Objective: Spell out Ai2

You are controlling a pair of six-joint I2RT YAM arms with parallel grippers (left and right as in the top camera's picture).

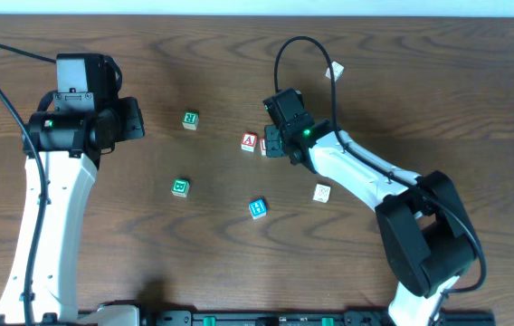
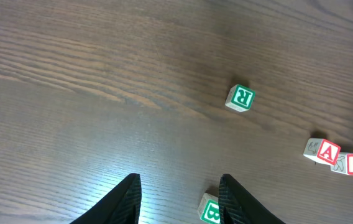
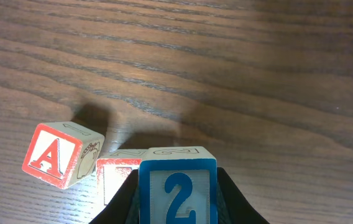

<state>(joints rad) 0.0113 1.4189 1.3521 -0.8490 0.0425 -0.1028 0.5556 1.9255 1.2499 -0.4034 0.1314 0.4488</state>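
Observation:
The red "A" cube (image 1: 249, 141) (image 3: 55, 155) (image 2: 324, 151) lies on the wooden table near the middle. Close on its right is the red "I" cube (image 3: 117, 177) (image 2: 352, 163), partly hidden behind the blue "2" cube (image 3: 178, 196). My right gripper (image 3: 178, 180) (image 1: 274, 143) is shut on the "2" cube and holds it just right of the "I" cube, number facing the wrist camera. From overhead the gripper covers the "2". My left gripper (image 1: 136, 119) (image 2: 179, 180) hangs open at the far left, with nothing between its fingers.
A green "R" cube (image 1: 190, 119) (image 2: 241, 98) and a green "B" cube (image 1: 180, 187) (image 2: 210, 210) lie left of the row. A blue-lettered cube (image 1: 257, 208) and a pale cube (image 1: 322, 192) lie nearer the front. A small white object (image 1: 336, 71) sits behind the right arm.

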